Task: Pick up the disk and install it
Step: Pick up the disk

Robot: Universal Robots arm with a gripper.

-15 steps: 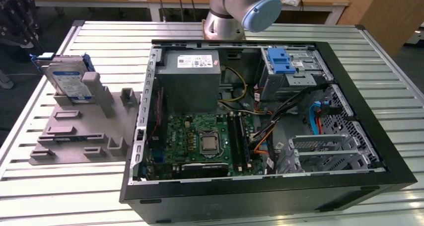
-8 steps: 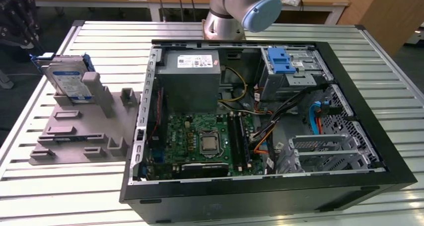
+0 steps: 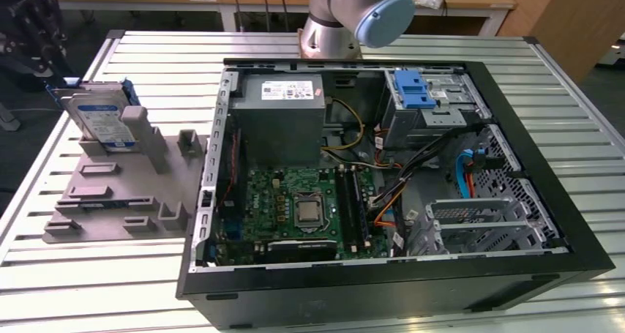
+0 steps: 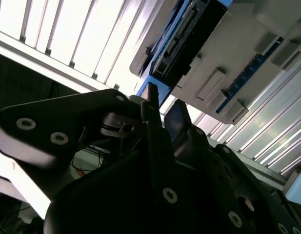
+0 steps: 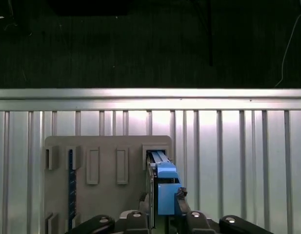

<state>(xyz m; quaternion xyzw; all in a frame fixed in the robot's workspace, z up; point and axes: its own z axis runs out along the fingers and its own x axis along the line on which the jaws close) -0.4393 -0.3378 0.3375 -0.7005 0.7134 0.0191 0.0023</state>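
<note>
- My pincer (image 5: 166, 194) is narrowly parted, lined over the top edge of the flat silver-grey metal disk with blue side rails (image 3: 102, 121).
- Disk upright in the grey plastic holder (image 3: 107, 194); bare slats run on to the metal bench (image 5: 228, 146) edge.

Room lies open above the disk (image 3: 102, 121), upper left of the frame; the grey holder (image 3: 107, 201) hems its foot. Inside the case (image 3: 391, 293), cables (image 3: 435, 151) crowd the drive cage (image 3: 478, 217), lower right.
</note>
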